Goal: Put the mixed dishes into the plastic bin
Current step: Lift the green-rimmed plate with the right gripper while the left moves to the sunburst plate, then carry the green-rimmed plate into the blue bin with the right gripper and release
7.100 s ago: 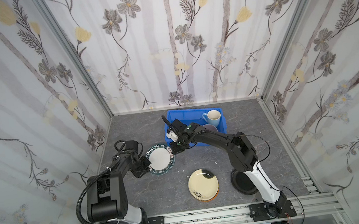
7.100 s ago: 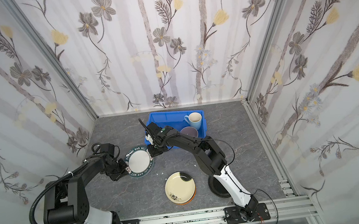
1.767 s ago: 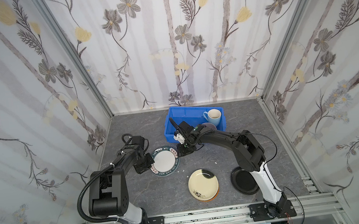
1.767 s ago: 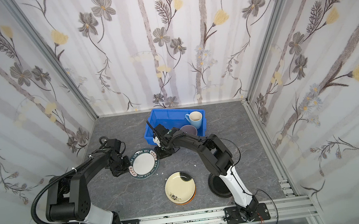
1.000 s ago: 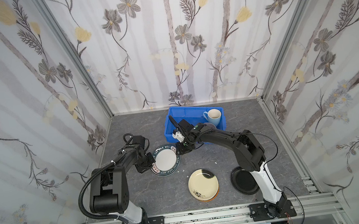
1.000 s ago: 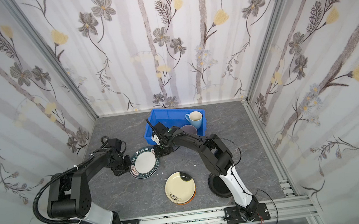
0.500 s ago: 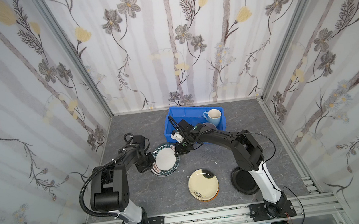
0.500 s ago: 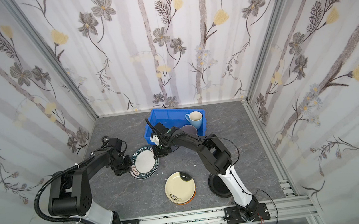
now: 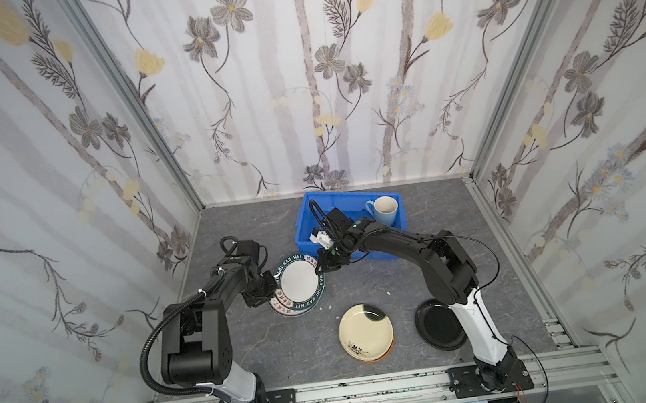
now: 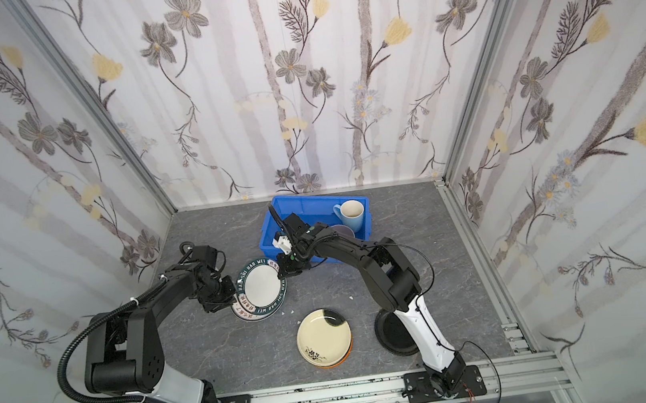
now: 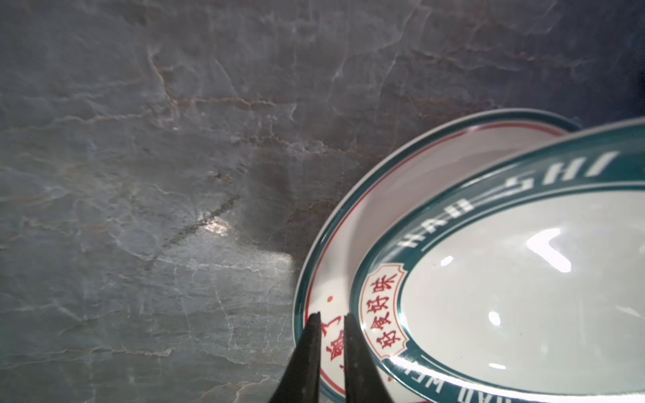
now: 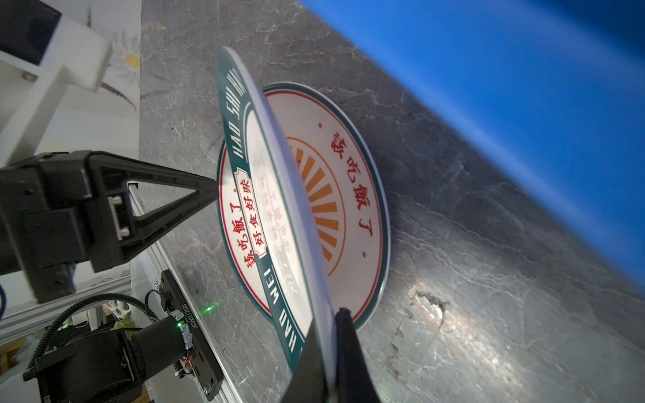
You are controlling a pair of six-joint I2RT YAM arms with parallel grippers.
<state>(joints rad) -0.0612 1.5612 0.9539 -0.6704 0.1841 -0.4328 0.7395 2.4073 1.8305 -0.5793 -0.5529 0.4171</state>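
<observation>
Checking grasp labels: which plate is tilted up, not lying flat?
The teal-rimmed plate lettered HAO SHI: the right gripper pinches its rim and it leans over the sunburst plate. That one, the cream plate and the black plate lie flat.

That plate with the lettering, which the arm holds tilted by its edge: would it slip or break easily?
Probably stiff: the plate looks flat though the right gripper pinches only its rim. Its glaze shows bright reflections, so it could slip from so narrow a hold. It looks ceramic; dropped onto the second plate beneath, it might chip.
</observation>
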